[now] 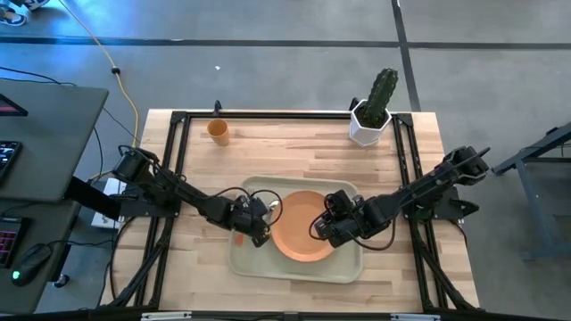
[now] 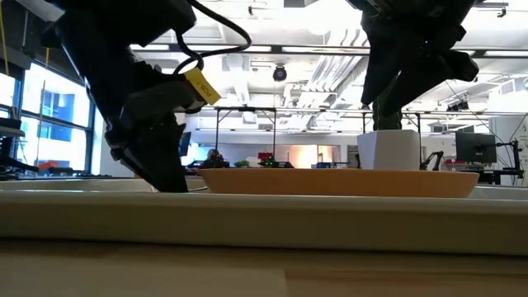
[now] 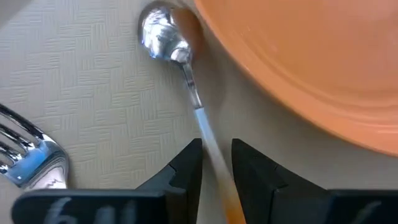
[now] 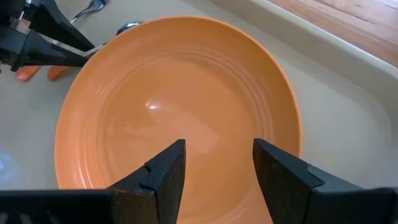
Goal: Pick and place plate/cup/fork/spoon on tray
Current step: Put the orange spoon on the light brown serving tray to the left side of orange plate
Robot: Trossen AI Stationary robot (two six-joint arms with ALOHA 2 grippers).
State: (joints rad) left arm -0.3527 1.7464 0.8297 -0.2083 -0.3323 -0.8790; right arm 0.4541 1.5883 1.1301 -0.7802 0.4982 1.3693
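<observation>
Spoon [image 3: 186,74] lies on the tray [image 3: 93,93], its slim handle between the left gripper [image 3: 216,163]'s narrowly parted fingers — light, stiff, slippery; best pinched mid-handle. Right gripper [image 4: 217,162] gapes over the plate [image 4: 186,106].

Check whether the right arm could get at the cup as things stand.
Probably yes: the cup stands alone at the table's far left corner, nothing blocking it, though it is a long stretch from the right gripper over the plate.

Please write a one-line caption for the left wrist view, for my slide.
Left gripper jaws straddle the spoon handle on the tray, between fork and plate.
</observation>
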